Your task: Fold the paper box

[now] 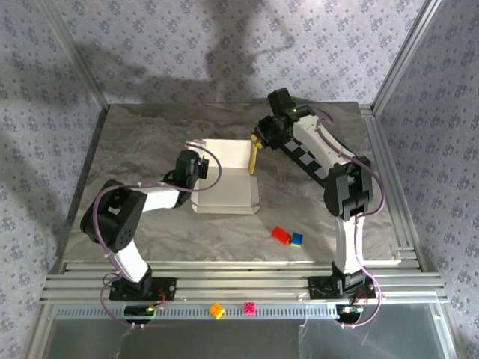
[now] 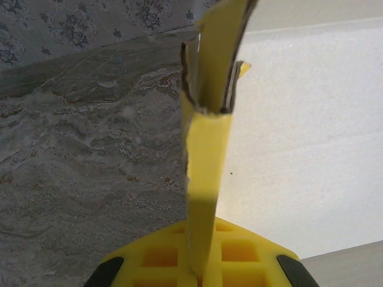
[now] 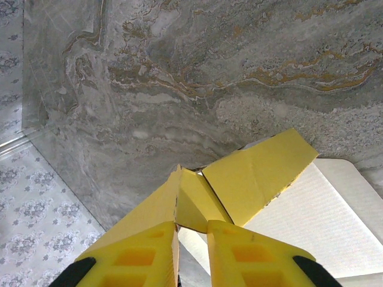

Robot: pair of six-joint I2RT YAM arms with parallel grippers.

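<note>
Though partly cropped, left gripper (image 2: 200, 266) clamps the paper box and right gripper (image 3: 191, 239) is partly open around a flap.

Grey-brown marbled stone-look tabletop (image 1: 224, 239), matte, orange veins seen close up. Back & side walls: pale grey-lilac wallpaper (image 1: 172, 37) w/ small floral print. Silver alu. frame posts (image 1: 400, 60) slant up at far corners; slotted alu. rails (image 1: 239, 278) along near edge. Broad soft shadows on back wall.

My overhead view is bright and sharp; soft, broad shadows lie on the pale floral-patterned back wall (image 1: 224, 45). At my left wrist the close yellow thin-cardboard paper box (image 2: 206, 179) flap is blurred, its white face washed out
</note>
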